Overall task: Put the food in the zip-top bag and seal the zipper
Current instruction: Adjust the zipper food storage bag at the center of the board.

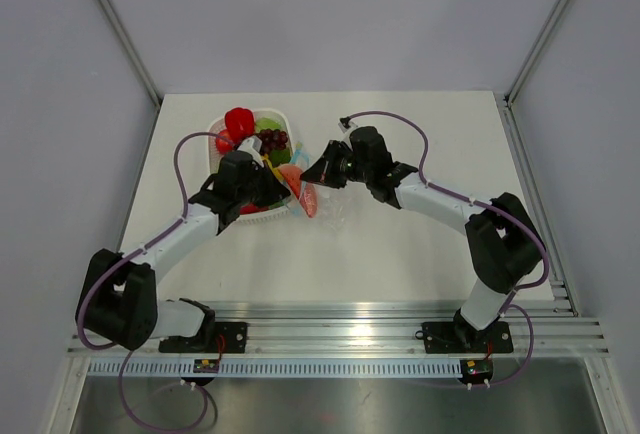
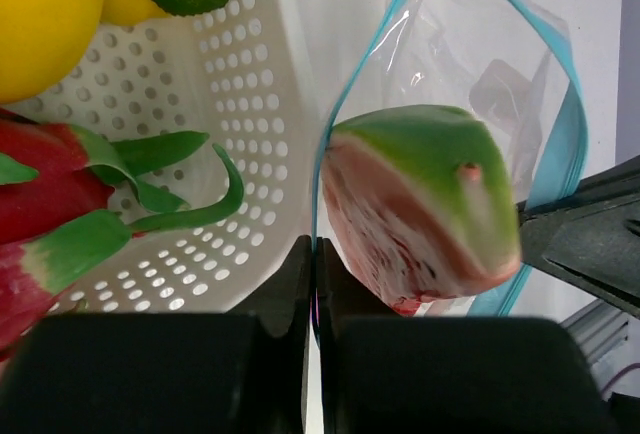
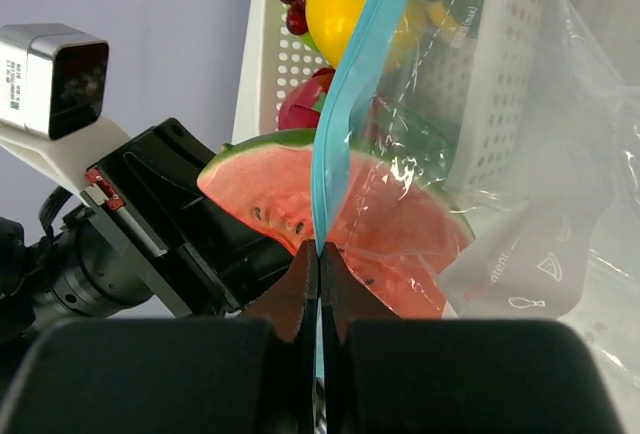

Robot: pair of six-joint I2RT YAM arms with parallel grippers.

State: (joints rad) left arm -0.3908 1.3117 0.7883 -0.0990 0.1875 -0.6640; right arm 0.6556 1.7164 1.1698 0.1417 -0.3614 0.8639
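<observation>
A clear zip-top bag (image 1: pixel 335 212) hangs between my two grippers, its mouth held apart. My left gripper (image 2: pixel 316 246) is shut on one side of the pale blue zipper (image 2: pixel 572 129), right beside the basket wall. My right gripper (image 3: pixel 320 249) is shut on the opposite zipper (image 3: pixel 343 84) strip. A watermelon slice (image 2: pixel 420 204) sits in the bag (image 3: pixel 560 154) mouth, half inside the plastic and half sticking out. In the top view the slice (image 1: pixel 308 200) lies between the left gripper (image 1: pixel 285 186) and the right gripper (image 1: pixel 322 169).
A white slotted basket (image 1: pixel 272 109) stands just behind the left gripper, holding a red pepper (image 1: pixel 239 122), dark grapes (image 1: pixel 272 138), a lemon (image 2: pixel 45 14) and red pieces with green leaves (image 2: pixel 60 194). Grey walls enclose the white table (image 1: pixel 440 244).
</observation>
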